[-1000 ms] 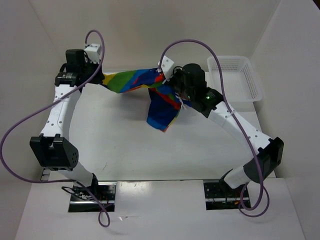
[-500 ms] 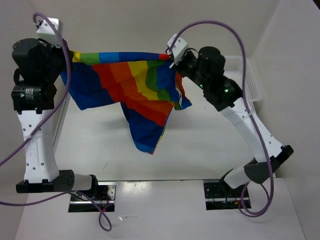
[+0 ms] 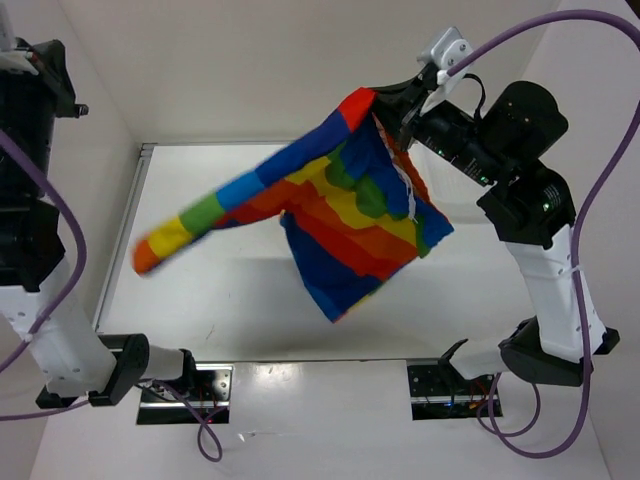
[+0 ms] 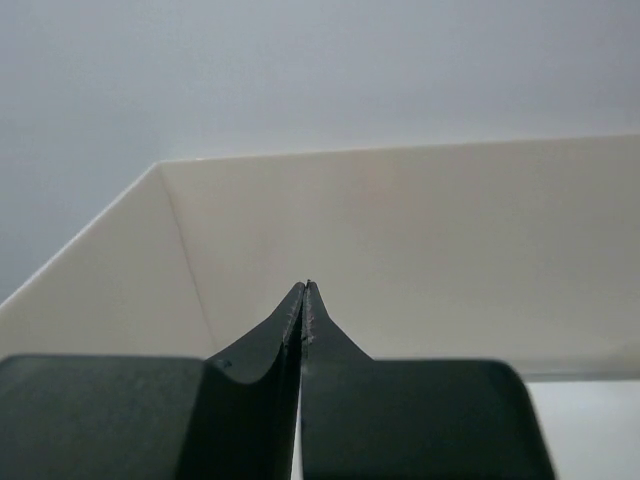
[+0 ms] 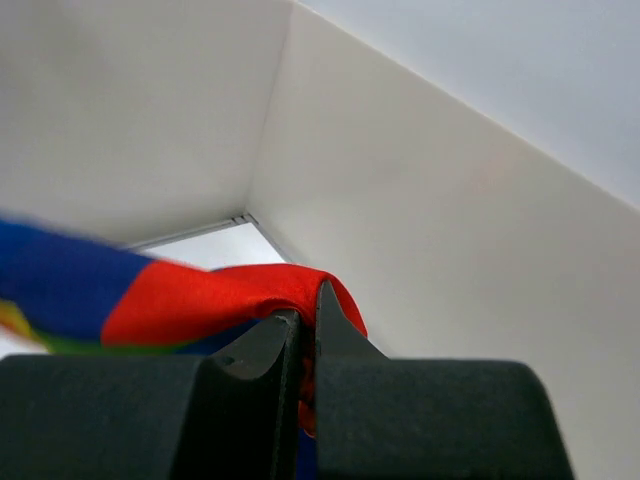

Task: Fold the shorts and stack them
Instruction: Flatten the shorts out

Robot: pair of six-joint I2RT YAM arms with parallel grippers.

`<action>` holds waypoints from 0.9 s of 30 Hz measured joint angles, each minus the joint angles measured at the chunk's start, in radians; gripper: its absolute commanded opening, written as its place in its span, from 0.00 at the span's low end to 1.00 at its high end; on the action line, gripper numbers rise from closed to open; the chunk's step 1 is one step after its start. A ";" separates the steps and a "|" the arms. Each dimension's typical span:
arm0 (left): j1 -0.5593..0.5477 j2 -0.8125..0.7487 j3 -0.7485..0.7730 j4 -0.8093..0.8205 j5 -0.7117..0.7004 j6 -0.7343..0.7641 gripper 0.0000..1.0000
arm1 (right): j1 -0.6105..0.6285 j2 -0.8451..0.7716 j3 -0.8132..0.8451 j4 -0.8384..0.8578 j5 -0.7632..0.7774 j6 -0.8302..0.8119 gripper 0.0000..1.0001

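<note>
Overhead, the left fingers [image 4: 296, 322] are near the top left corner; wrist view shows them pressed together, empty; right fingers [image 5: 287, 336] clamp the red edge of the shorts [image 3: 345, 215]; remainder hangs blurred above desk [image 3: 250, 300].

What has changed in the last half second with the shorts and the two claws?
The left claw has let go of the shorts and is shut on nothing; the freed end hangs loose. The right claw has risen and still grips the red edge.

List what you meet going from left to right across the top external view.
In order: left arm → shorts, hanging in the air above the table → right arm.
</note>
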 measured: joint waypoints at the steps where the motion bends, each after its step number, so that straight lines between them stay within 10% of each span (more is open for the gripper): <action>1: 0.000 0.018 0.010 0.005 0.006 0.000 0.00 | 0.000 0.002 -0.001 0.000 0.005 0.015 0.00; 12: -0.134 0.352 -0.551 -0.002 0.224 0.000 0.05 | -0.003 0.100 -0.620 0.192 0.169 0.106 0.00; 15: -0.163 0.454 -0.681 -0.045 0.235 -0.002 0.21 | -0.032 0.290 -0.628 0.196 0.225 0.132 0.30; 16: -0.172 0.463 -0.708 -0.060 0.239 -0.001 0.29 | -0.048 0.349 -0.605 0.180 0.240 0.151 0.63; 18: -0.196 0.454 -0.739 -0.068 0.245 0.002 0.48 | -0.098 0.476 -0.512 0.156 0.280 0.186 0.88; 27: -0.527 0.227 -0.941 -0.028 0.257 0.001 0.61 | -0.206 0.573 -0.368 0.181 0.475 0.211 1.00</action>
